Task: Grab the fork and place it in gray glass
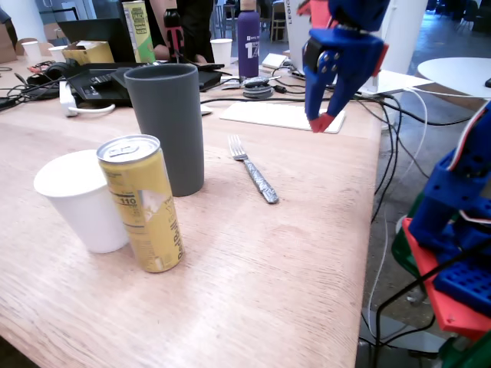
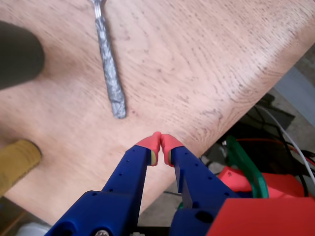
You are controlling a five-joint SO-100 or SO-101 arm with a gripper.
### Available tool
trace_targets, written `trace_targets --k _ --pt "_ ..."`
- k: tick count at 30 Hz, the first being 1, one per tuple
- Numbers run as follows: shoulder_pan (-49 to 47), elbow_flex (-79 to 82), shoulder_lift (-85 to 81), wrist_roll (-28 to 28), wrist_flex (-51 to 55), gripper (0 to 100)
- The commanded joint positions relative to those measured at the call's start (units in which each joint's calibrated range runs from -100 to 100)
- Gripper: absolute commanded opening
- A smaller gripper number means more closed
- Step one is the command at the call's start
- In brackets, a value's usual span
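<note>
Glossy yellow can [image 1: 143, 203]; foil-wrapped fork [image 1: 254, 170] (crinkled), matte gray glass [image 1: 166, 126].

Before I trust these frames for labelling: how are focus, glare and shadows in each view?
Fixed view: fork and gray glass sharp, even light, soft shadows, background people and bottles slightly blurred. Wrist view: fork fairly sharp on the table; the glass and yellow can are blurred, cropped blobs at the left edge; shut tool clear; no glare.
</note>
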Motion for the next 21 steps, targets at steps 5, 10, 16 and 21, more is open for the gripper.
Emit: trace_targets --k 5,10,16,21 --pt "13.4 -2.1 8.4 5.1 -16.1 0" --pt "16.6 -2.1 16.2 7.1 -25.5 0" --pt "14.4 -2.2 22.9 7.2 -32.6 0" --pt "5.3 -11.1 28.5 7.2 -33.9 0"
